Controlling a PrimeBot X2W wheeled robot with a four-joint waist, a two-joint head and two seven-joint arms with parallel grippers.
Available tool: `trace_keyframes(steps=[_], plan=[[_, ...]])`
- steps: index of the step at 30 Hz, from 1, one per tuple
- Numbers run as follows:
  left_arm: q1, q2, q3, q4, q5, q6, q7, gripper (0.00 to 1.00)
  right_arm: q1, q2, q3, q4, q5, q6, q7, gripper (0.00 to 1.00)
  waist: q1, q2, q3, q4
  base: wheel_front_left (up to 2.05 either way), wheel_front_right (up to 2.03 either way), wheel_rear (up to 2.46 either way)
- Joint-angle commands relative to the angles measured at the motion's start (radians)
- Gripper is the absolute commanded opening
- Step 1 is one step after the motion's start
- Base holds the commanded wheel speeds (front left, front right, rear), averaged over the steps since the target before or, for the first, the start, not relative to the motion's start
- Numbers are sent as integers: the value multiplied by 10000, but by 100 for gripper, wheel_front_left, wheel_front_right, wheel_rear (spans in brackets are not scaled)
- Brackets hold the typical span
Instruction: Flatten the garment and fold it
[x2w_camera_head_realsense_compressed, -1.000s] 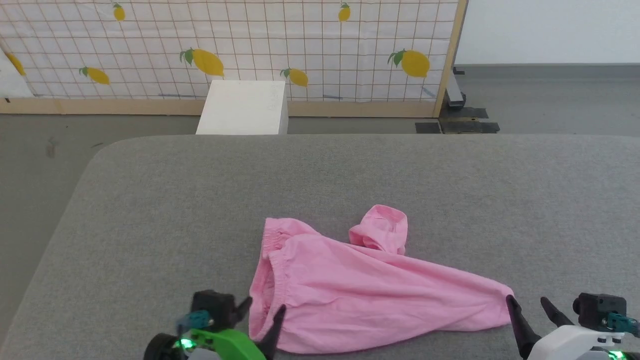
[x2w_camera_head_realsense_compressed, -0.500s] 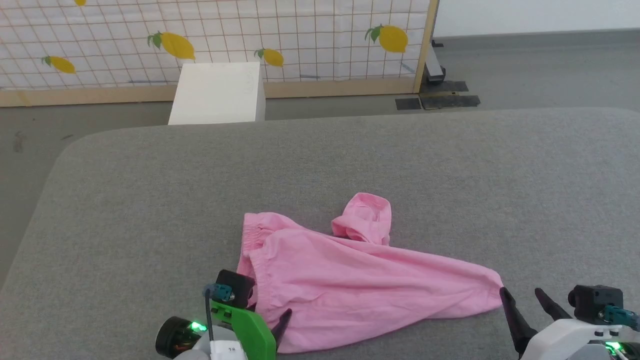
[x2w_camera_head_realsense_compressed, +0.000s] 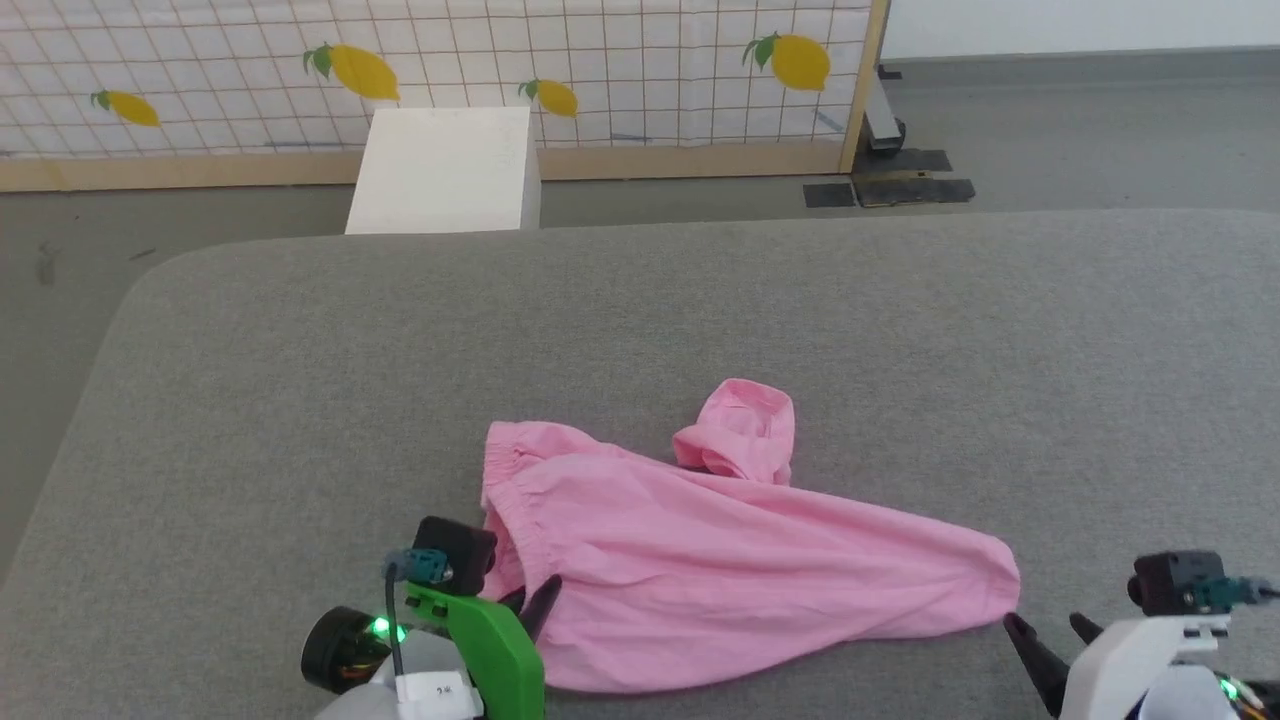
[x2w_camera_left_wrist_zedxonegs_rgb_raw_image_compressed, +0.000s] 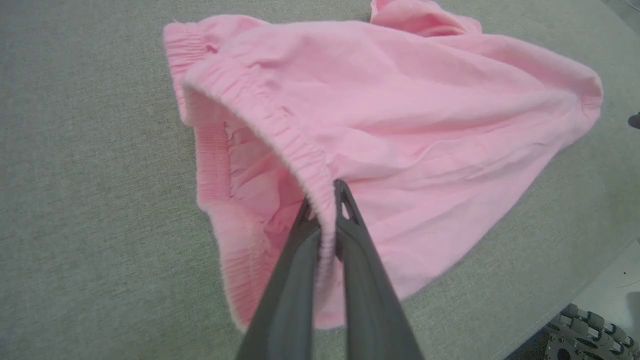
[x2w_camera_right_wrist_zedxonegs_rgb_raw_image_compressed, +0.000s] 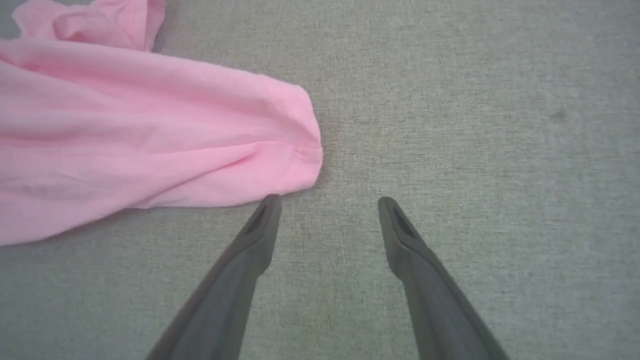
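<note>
A pink garment (x2w_camera_head_realsense_compressed: 720, 560) lies crumpled on the near half of a desk (x2w_camera_head_realsense_compressed: 300, 380) covered in gray fabric. It spreads from a gathered elastic edge (x2w_camera_head_realsense_compressed: 500, 490) on the left to a tapered, rounded end near the right. On its far side a small bunched fold (x2w_camera_head_realsense_compressed: 745, 430) stands up from the rest of the cloth.

The left hand (x2w_camera_head_realsense_compressed: 535, 595) is at the near left corner of the garment. In the left wrist view the left hand (x2w_camera_left_wrist_zedxonegs_rgb_raw_image_compressed: 325, 200) has its two dark fingers pressed nearly together, pinching the elastic edge (x2w_camera_left_wrist_zedxonegs_rgb_raw_image_compressed: 270, 120) between them. The cloth (x2w_camera_left_wrist_zedxonegs_rgb_raw_image_compressed: 400, 110) fans away from the grip to the far right. Beside the grip the edge gapes open, showing the inside of the waistband.

The right hand (x2w_camera_head_realsense_compressed: 1044, 622) sits near the front of the desk, just beside the garment's right end. In the right wrist view the right hand (x2w_camera_right_wrist_zedxonegs_rgb_raw_image_compressed: 327, 205) has its fingers spread wide and holds nothing. Its left fingertip is right at the near edge of the cloth (x2w_camera_right_wrist_zedxonegs_rgb_raw_image_compressed: 125, 130), and whether it touches cannot be told. The other fingertip is over bare gray fabric.

Beyond the desk a white box (x2w_camera_head_realsense_compressed: 440, 170) stands on the gray floor (x2w_camera_head_realsense_compressed: 1100, 130), in front of a screen (x2w_camera_head_realsense_compressed: 600, 60) with a grid and lemon print.
</note>
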Motion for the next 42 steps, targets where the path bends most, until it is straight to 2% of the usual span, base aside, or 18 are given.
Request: trace_keyframes(steps=[1,14,16,17,22,26,34,37,42], plan=[[12,62,10,-122,132,58,-42,0,-412,-167,194,177,195,-11,155,100,0,70,54,115,0,0,0],[-195,87,-50,-602,268,97,-73,0,-2570,-958,1781,2466,1361,-11,1185,100,0,70,508,348,0,0,0],[-220,80,-81,-603,273,65,-69,0,-2762,-1052,2069,2789,1574,-11,1209,42,0,70,542,391,0,0,0],[-229,75,-90,-605,266,50,-68,0,-2834,-1094,2180,2909,1666,-11,1198,0,0,70,559,409,0,0,0],[-181,74,-99,-575,195,18,-110,0,-3040,-1270,2579,3292,2107,-11,1071,0,0,70,466,475,0,0,0],[-100,200,-26,-723,151,42,-175,0,-3041,-1515,2774,2978,2380,-11,859,0,0,70,223,420,0,0,0],[-885,903,645,-1456,298,143,-142,0,-3193,-1858,2368,1302,2288,-11,640,0,0,70,-360,302,0,0,0],[-1847,1102,1093,-1536,309,38,6,0,-3564,-1894,1878,263,1923,-11,833,0,0,70,-600,271,0,0,0],[-3518,1113,1585,-1136,352,-225,239,0,-4600,-1804,1156,-688,1416,-11,1135,0,0,70,-639,164,0,0,0]])
